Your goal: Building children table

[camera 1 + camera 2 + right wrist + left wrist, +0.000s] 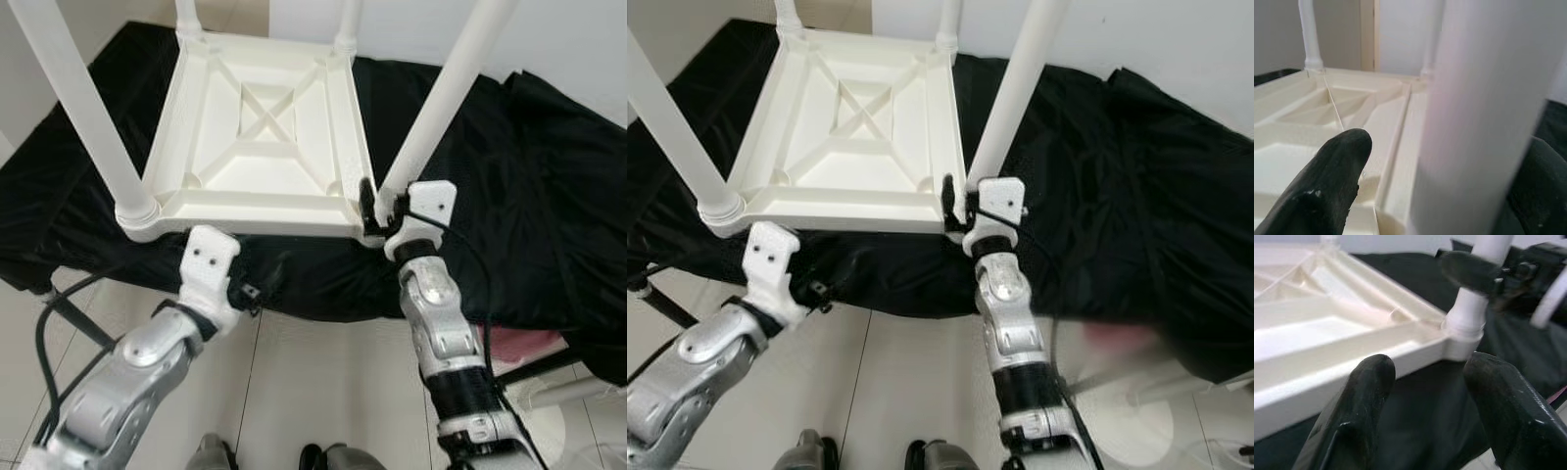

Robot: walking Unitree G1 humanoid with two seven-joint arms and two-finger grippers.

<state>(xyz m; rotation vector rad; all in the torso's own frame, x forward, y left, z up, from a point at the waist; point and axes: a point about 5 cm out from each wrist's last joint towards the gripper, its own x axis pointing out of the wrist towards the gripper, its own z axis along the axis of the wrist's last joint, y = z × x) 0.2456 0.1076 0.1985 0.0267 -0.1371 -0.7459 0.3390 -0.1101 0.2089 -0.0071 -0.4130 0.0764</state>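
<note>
You're seating the last leg: right gripper open around it at the tabletop's near corner, left gripper fingers apart; press it home.

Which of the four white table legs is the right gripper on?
The near-right white plastic leg: the right gripper has its jaws around its base; the other three stand free.

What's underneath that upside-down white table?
The table lies top down on a black cloth that spreads out on all sides. What the cloth covers is hidden. The right gripper is around the near right leg; the left gripper is open below the table's near edge.
</note>
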